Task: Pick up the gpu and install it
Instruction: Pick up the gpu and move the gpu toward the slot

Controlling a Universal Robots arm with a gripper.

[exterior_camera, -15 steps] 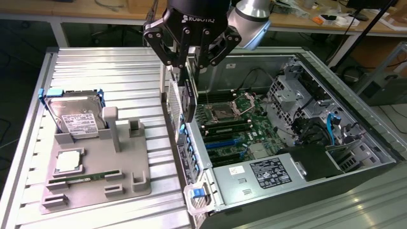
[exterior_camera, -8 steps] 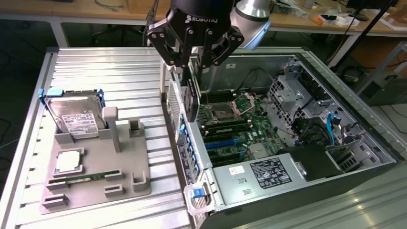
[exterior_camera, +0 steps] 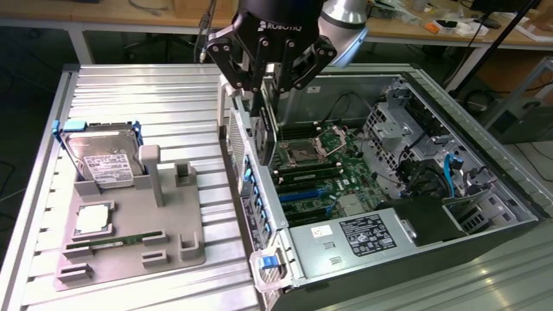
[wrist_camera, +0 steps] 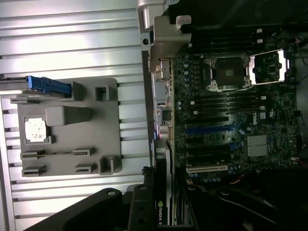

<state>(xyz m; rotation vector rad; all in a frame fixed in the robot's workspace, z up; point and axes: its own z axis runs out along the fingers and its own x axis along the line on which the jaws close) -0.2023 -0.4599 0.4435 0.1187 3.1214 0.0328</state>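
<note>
My gripper (exterior_camera: 263, 85) hangs over the rear wall of the open computer case (exterior_camera: 484, 129), shut on the gpu (exterior_camera: 267, 129). The card stands on edge and reaches down from the fingers toward the motherboard (exterior_camera: 324, 165), just inside the case's rear panel. In the wrist view the gpu (wrist_camera: 164, 144) is seen edge-on, with its silver end bracket (wrist_camera: 167, 41) farthest from the gripper (wrist_camera: 163, 204) and a green logo label near the fingers. It hovers beside the row of expansion slots (wrist_camera: 207, 156). Whether it touches a slot cannot be told.
A grey holder tray (exterior_camera: 173, 227) lies on the ribbed metal table (exterior_camera: 147, 91) at the exterior view's left. It carries a silver hard drive (exterior_camera: 100, 159), a processor chip (exterior_camera: 93, 220) and a narrow green memory stick (exterior_camera: 112, 241). The power supply (exterior_camera: 363, 234) fills the case's near corner.
</note>
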